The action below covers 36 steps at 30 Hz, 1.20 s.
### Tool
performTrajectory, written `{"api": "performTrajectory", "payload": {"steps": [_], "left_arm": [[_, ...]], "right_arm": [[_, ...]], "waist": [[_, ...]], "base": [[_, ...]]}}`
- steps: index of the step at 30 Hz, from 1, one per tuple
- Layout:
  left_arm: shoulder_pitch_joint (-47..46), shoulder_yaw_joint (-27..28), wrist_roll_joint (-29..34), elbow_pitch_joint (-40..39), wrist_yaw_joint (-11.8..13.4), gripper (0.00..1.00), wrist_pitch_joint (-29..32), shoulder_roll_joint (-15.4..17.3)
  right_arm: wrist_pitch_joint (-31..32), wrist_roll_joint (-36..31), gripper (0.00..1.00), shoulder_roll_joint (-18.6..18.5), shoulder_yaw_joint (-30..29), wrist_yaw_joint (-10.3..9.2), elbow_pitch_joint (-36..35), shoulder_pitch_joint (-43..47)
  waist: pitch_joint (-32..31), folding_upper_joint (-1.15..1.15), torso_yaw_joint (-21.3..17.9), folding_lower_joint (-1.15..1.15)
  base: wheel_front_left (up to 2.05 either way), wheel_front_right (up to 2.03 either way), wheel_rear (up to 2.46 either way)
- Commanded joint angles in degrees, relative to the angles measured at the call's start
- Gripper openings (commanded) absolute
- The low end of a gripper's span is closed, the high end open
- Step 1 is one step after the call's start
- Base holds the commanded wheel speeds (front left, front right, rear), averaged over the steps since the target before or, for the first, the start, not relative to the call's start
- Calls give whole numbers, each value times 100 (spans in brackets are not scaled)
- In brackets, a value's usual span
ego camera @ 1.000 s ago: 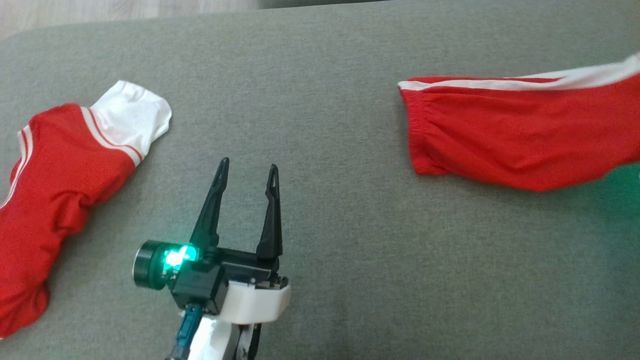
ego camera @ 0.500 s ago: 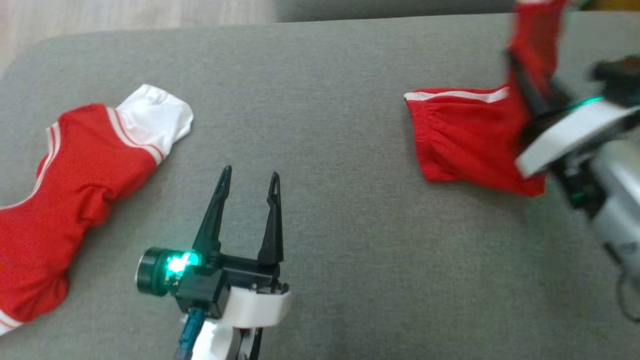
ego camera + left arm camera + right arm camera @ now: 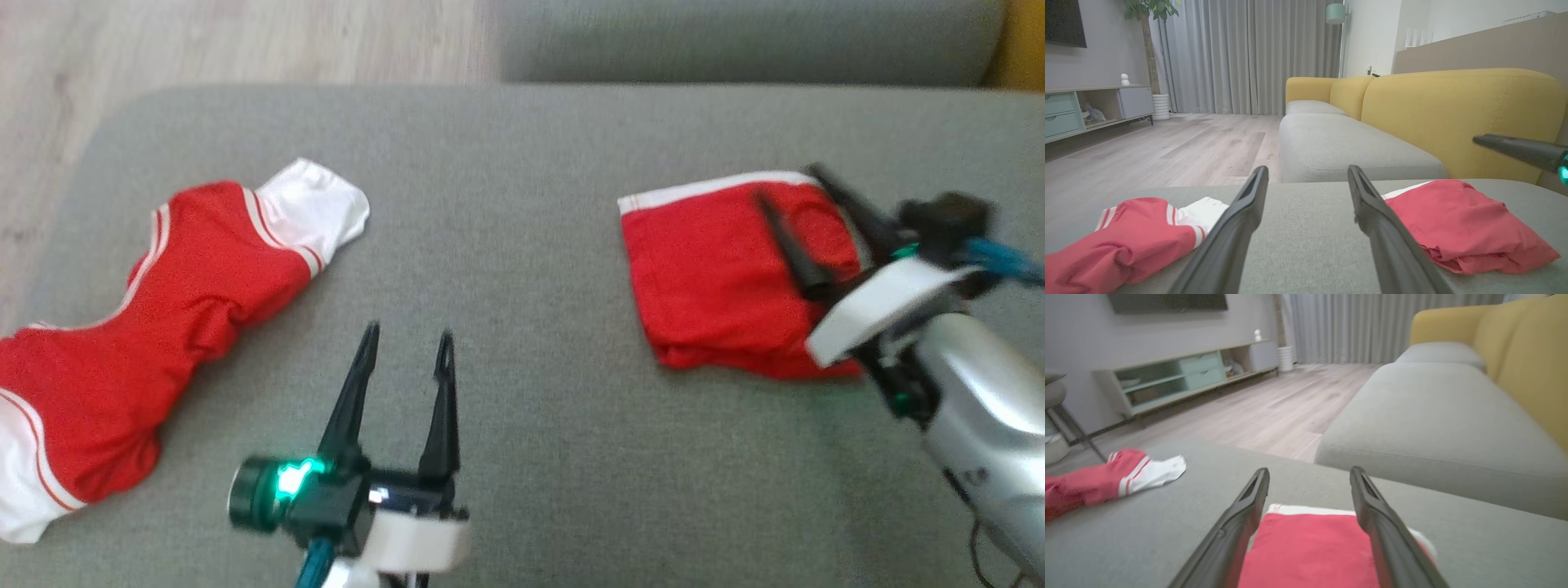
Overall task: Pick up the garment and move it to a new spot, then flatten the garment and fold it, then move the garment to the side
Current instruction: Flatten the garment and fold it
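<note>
The folded red garment [image 3: 710,286] lies on the grey sofa seat [image 3: 531,163] at the right of the head frame. The right gripper [image 3: 786,184] sits directly over its right half, fingers spread wide and angled toward the upper left, with nothing pinched between them. In the right wrist view the red cloth lies flat between and below the two fingers, so the garment is right under this gripper, not ahead of it.

The left gripper [image 3: 408,331], at the lower middle of the frame, is spread just as wide and empty. It points up the frame, with the garment well off to its right. The right arm is plainly the nearer one for shifting the garment aside.

The garment's white band [image 3: 702,189] runs left to right along its upper edge, and the layered fold shows along the lower edge. Its long axis seems to run left to right, but the gripper and the pale forearm [image 3: 980,408] cover its right end, so I cannot be sure.

A second red-and-white garment [image 3: 204,278] lies rumpled at the left, cut off by the frame edge. The head view is slightly blurred.
</note>
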Motion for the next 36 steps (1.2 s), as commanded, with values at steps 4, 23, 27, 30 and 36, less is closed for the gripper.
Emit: {"api": "performTrajectory", "payload": {"steps": [4, 23, 27, 30, 36], "left_arm": [[310, 380, -13, -113, 5, 100, -29, -8], [1282, 1443, 132, 318, -455, 100, -29, 1], [1299, 1560, 151, 362, -507, 100, -29, -4], [1279, 1593, 248, 435, -546, 100, -29, -5], [1246, 1623, 412, 535, -598, 100, -29, -6]], "right_arm": [[-116, -607, 100, 180, -1708, -4, -383, 875], [-120, -2938, 100, 1923, -3720, -4, -2204, 4235], [-120, -3016, 100, 1973, -3723, -4, -2146, 4255], [-120, -3057, 100, 1984, -3729, -4, -2118, 4237], [-120, -3126, 100, 1990, -3736, -4, -2075, 4228]], "waist": [[-595, 0, -61, 0], [-1452, 0, -346, 0], [-1469, 0, -350, 0], [-1470, 0, -347, 0], [-1473, 0, -332, 0]], "base": [[0, 0, 0], [0, 0, 0], [0, 0, 0], [0, 0, 0], [0, 0, 0]]}}
